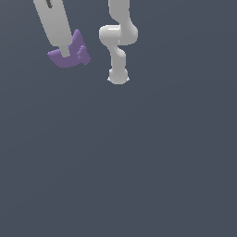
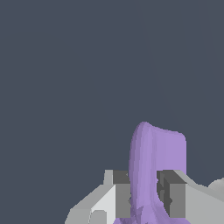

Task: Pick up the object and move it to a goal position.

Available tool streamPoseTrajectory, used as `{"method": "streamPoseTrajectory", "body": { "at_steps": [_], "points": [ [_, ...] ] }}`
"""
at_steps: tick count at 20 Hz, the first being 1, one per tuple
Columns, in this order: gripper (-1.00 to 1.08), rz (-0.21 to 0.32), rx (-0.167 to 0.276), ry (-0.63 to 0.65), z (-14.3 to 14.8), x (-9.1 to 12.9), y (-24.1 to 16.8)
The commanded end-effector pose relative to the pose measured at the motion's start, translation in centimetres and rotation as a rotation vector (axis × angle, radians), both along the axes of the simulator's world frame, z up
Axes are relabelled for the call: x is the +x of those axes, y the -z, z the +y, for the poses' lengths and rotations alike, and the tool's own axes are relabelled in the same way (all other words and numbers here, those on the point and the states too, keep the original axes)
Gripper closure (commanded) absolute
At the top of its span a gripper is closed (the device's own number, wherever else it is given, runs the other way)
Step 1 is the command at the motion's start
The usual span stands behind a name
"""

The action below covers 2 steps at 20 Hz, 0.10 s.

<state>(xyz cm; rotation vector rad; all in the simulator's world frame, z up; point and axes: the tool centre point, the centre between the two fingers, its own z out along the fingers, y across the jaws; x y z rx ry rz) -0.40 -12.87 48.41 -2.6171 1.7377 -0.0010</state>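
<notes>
The light-purple jagged block hangs at the upper left of the exterior view, held at the tip of a white finger that comes down from the top edge. In the wrist view the block sits between the two grey pads, which press on its two sides. My gripper is shut on the block. The block appears lifted off the dark floor.
The white arm's links and base stand at the upper middle of the exterior view, to the right of the block. A plain dark grey floor fills the rest of both views.
</notes>
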Motion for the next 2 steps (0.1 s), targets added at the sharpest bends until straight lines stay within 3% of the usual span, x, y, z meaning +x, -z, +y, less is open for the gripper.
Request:
{"method": "streamPoseTrajectory", "body": {
  "at_steps": [1, 2],
  "points": [
    [1.08, 0.0, 0.0, 0.0, -0.04, 0.11, -0.16],
    [1.08, 0.0, 0.0, 0.0, -0.04, 0.11, -0.17]
  ]
}}
